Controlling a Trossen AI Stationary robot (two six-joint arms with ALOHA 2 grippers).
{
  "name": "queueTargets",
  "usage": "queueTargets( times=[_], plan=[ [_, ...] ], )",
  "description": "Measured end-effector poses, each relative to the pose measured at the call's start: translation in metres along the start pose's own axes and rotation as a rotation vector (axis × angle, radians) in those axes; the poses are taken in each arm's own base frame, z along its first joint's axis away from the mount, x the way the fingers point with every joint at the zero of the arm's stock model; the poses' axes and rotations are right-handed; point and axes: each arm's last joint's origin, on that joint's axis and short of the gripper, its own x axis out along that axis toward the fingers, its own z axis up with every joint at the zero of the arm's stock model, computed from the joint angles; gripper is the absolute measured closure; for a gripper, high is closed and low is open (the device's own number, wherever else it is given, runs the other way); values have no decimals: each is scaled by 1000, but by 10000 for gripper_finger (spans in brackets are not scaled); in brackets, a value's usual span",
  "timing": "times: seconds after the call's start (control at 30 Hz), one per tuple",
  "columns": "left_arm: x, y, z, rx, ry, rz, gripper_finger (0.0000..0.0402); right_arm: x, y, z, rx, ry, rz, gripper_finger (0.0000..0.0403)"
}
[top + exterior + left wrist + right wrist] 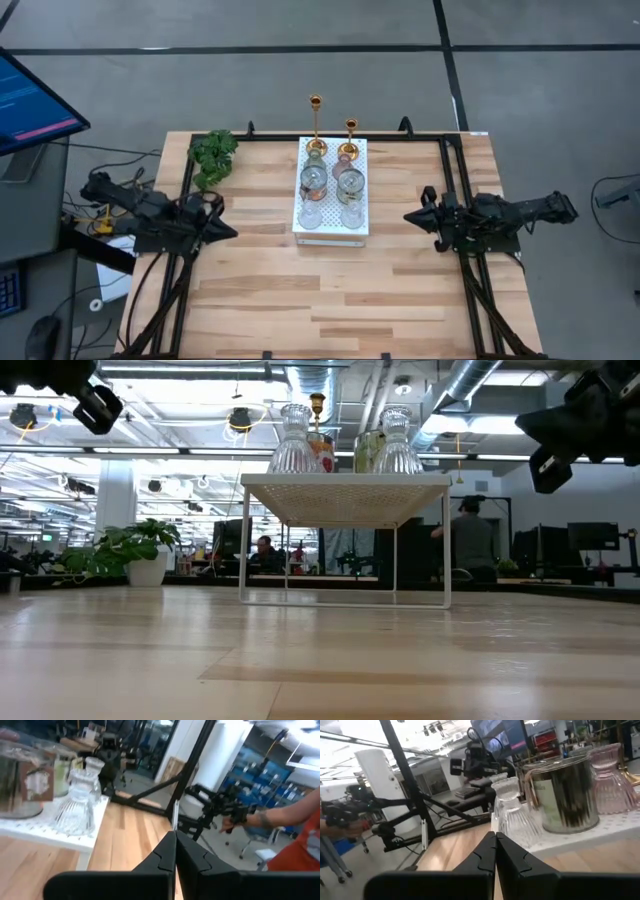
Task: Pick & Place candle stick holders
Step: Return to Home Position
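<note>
Left gripper (230, 232) and right gripper (408, 216) are hovering, both pressed together, near the table's (400, 300) side edges. Candle stick holders (348, 185) are occupying the shelf (330, 232).

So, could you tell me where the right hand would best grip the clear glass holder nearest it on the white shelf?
Probably its narrow neck, above the flared foot. The clear glass holder stands upright at the white shelf's front right corner, a silver candle close behind it, so I'd bring the right hand in level from the open right side.
</note>
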Motion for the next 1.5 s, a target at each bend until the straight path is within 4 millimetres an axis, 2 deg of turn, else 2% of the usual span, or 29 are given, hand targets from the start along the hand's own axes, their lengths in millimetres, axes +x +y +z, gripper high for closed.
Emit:
queueTargets(
  times=[0.1,0.33,0.6,0.9,1.5],
  plan=[
    [4,2,-9,-2,-33,-26,397,0,-1,0,-4,3,-13,403],
    [13,12,-46,-53,-19,-74,397,0,-4,-5,-18,49,-35,403],
    [14,16,-62,-57,5,-121,397,1,-8,-4,-49,43,-75,403],
    [14,15,-62,-38,10,-142,395,1,-16,-1,-4,7,-177,403],
    [14,15,-62,-53,13,-141,394,1,-16,-1,-2,5,-182,403]
  ],
)
